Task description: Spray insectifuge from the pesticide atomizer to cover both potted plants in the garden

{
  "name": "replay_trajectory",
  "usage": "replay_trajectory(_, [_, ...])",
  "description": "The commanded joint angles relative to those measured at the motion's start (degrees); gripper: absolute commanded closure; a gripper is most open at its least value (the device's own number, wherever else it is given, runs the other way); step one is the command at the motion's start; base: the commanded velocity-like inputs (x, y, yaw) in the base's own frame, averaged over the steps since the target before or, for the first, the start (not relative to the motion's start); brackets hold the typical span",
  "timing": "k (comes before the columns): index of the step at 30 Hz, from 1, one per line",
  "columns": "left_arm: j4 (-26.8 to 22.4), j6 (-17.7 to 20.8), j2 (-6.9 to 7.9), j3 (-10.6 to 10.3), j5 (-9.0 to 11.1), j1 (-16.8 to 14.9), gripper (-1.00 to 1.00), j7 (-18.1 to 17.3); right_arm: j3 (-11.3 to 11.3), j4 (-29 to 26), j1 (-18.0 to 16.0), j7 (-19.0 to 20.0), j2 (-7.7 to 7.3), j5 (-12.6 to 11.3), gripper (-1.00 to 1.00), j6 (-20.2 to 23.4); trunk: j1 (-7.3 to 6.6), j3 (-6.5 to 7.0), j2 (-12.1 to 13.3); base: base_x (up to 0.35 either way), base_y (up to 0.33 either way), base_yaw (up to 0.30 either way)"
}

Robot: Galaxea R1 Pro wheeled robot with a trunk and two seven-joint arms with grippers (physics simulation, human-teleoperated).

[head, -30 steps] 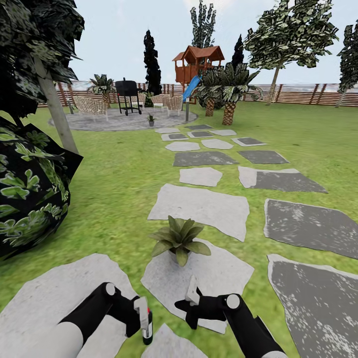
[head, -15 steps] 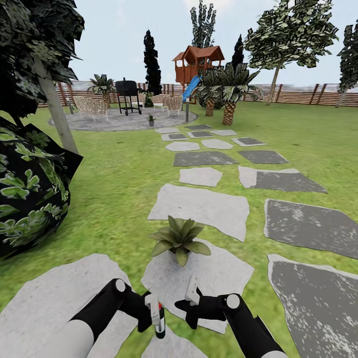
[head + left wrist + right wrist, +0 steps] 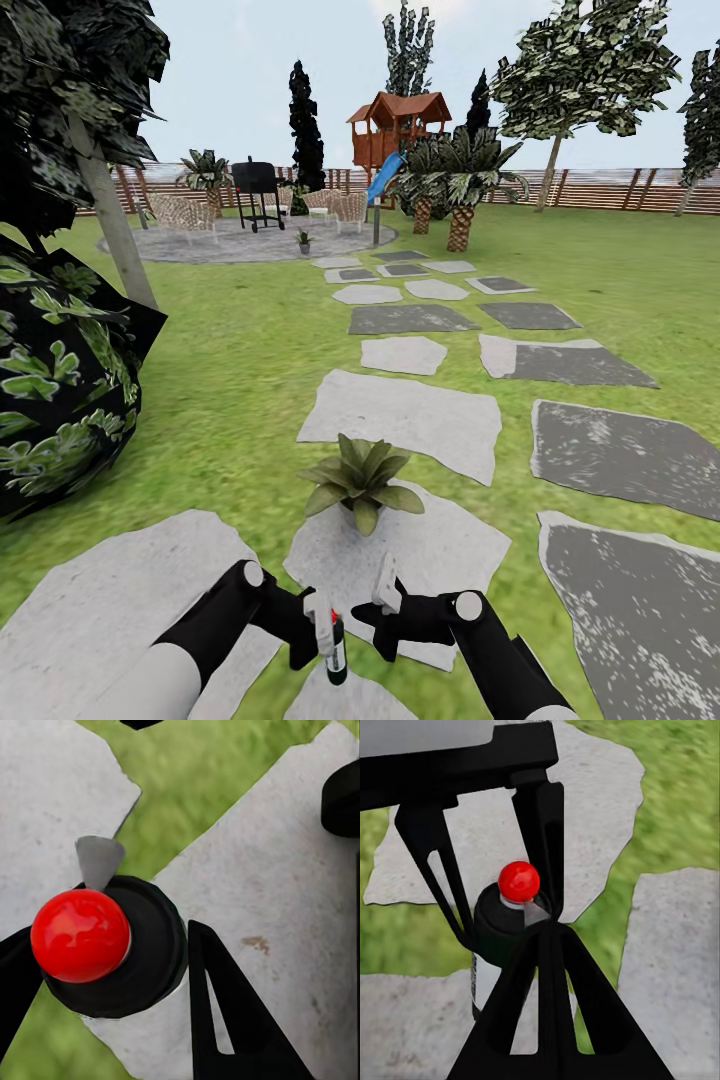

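Left claw (image 3: 322, 640) pinched the upright pesticide atomizer (image 3: 337, 648), right claw (image 3: 388, 610) state unclear, potted plant (image 3: 362, 479) just beyond on a stepping stone (image 3: 440, 560)

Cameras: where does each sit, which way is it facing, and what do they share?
Head view: from the head, forward and down over the garden path; both arms, left gripper holding the pesticide atomizer, potted plant ahead.
Left wrist view: straight down on the atomizer's red top between dark fingers.
Right wrist view: across at the left gripper and atomizer.
Shared: atomizer, stepping stones.
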Motion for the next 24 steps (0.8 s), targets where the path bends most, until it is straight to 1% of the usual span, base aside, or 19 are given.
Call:
replay_trajectory(1, [-0.1,0.1,-0.19,0.0,-0.2,0.0,1.0,-0.2,-0.1,-0.1,0.0,0.0,0.02,0.6,1.0,-0.5,-0.01,-0.05,0.0,0.0,0.0,0.0])
replay_trajectory(7, [-0.2,0.1,-0.33,-0.1,-0.2,0.0,1.0,-1.0,-0.1,-0.1,0.0,0.0,0.02,0.6,1.0,-0.5,-0.01,-0.05,0.0,0.0,0.0,0.0])
replay_trajectory(12, [-1.9,0.1,-0.34,-0.6,-0.2,0.1,1.0,-1.7,-0.1,-0.1,0.0,0.0,0.02,0.6,1.0,-0.5,-0.01,-0.05,0.0,0.0,0.0,0.0])
replay_trajectory(24, [-2.5,0.2,-0.86,-0.7,-0.2,0.1,1.0,-1.9,-0.1,-0.1,0.0,0.0,0.02,0.6,1.0,-0.5,-0.01,-0.05,0.0,0.0,0.0,0.0])
